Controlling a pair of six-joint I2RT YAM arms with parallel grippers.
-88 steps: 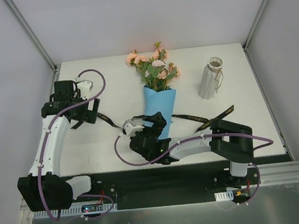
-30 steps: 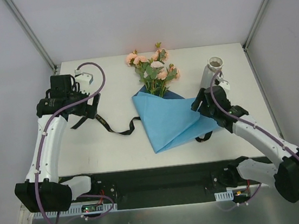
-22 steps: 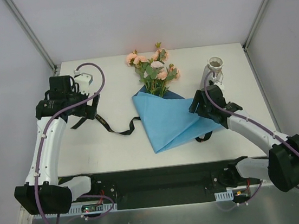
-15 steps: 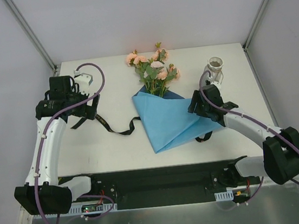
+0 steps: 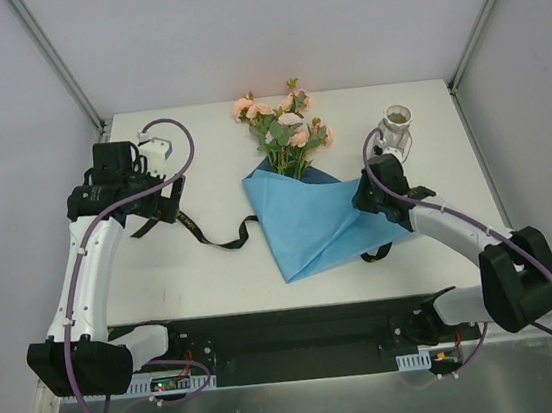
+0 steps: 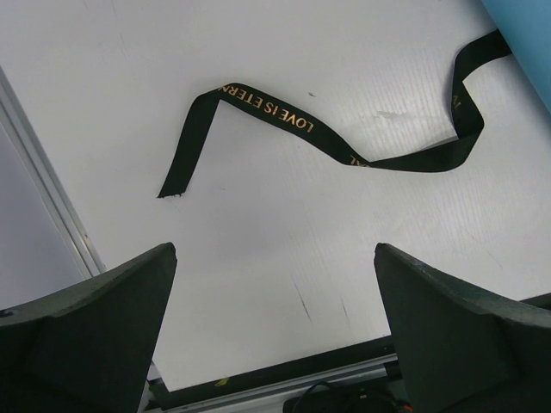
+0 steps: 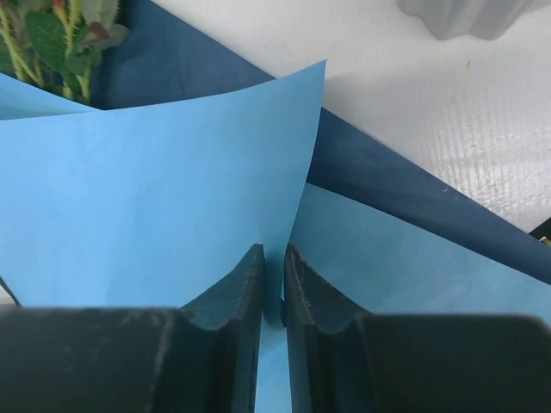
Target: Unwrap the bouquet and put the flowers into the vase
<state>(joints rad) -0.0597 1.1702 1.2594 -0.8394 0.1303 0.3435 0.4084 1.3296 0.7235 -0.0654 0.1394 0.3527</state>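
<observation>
Left arm [image 5: 89, 258] holds its jaws wide; right arm [image 5: 450, 230] jaws pinched nearly together

A white bench [image 5: 214, 275] stands between pale grey walls [image 5: 234, 30], slanted metal posts [image 5: 57, 62] at its far corners, a black strip [image 5: 301, 324] along its near edge.

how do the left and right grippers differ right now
The left gripper has its jaws wide open; the right gripper is pinched shut on an edge of the blue paper. The left gripper holds nothing and hangs over the black ribbon on the table; the right gripper sits at the paper's right corner, near the vase. Both have dark fingers.
</observation>
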